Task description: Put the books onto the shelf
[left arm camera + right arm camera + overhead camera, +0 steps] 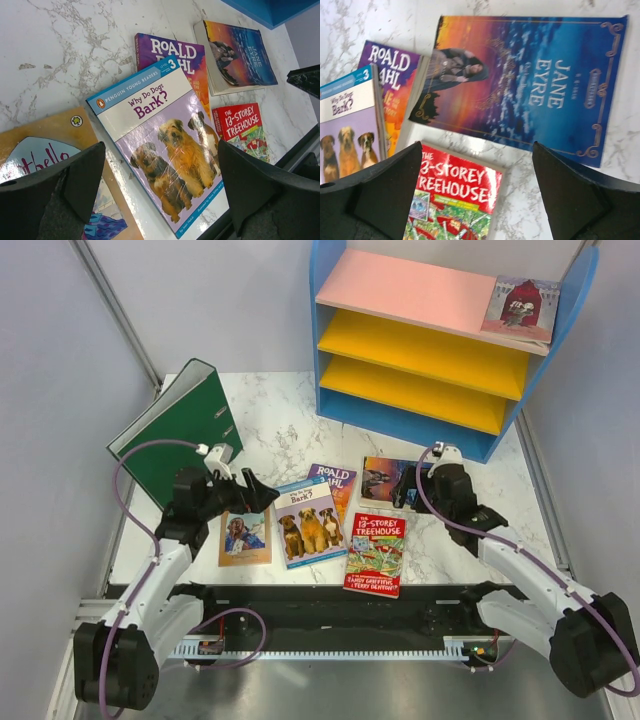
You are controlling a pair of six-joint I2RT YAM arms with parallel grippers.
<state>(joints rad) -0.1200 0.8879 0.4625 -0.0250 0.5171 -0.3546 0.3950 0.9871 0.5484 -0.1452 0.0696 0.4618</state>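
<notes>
My left gripper (pixel 240 498) and right gripper (pixel 428 490) both gape wide, empty. Beneath the left lies the Bark book (pixel 165 150); beneath the right, Jane Eyre (pixel 545 75), flat on the marble table (pixel 290 430). Beyond them stands the shelf (pixel 420 350), grey walls (pixel 60 340) around.

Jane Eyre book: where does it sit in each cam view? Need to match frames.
Top external: Jane Eyre book right of centre, directly right of the Roald Dahl book.
Left wrist: upper right.
Right wrist: upper centre to right, filling much of the picture.
Shared landmark: red 13-Storey Treehouse book, just below it in every view.
</notes>
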